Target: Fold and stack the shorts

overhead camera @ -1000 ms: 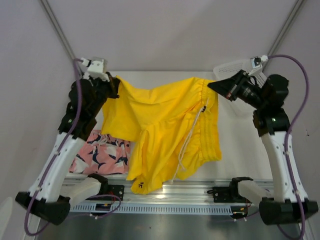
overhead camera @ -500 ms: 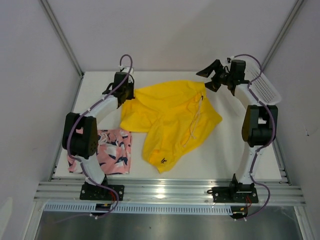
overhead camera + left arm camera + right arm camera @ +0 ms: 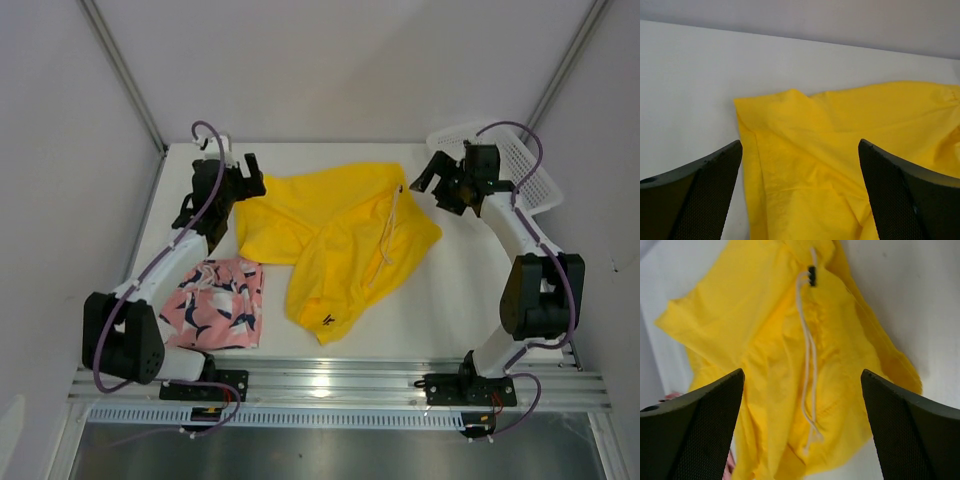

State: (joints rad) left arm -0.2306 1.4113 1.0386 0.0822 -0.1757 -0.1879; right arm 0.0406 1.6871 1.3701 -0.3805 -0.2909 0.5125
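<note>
2 shorts — 1 yellow pair (image 3: pixel 340 235) rumpled, 1 pink pair (image 3: pixel 215 305) folded, L claw (image 3: pixel 800 150), R claw (image 3: pixel 802 375) released

I can read no text anywhere from here. The plain bright yellow fabric shorts (image 3: pixel 330 225) carry a small dark logo (image 3: pixel 326 321) near one hem, too small to make out

The top external camera looks steeply down from behind the arm bases (image 3: pixel 200 385) over the whole table (image 3: pixel 450 310), while both wrist cameras sit close, each peering between its own dark fingers (image 3: pixel 695 200) at opposite ends of the yellow shorts (image 3: pixel 340 230) all three views share.
</note>
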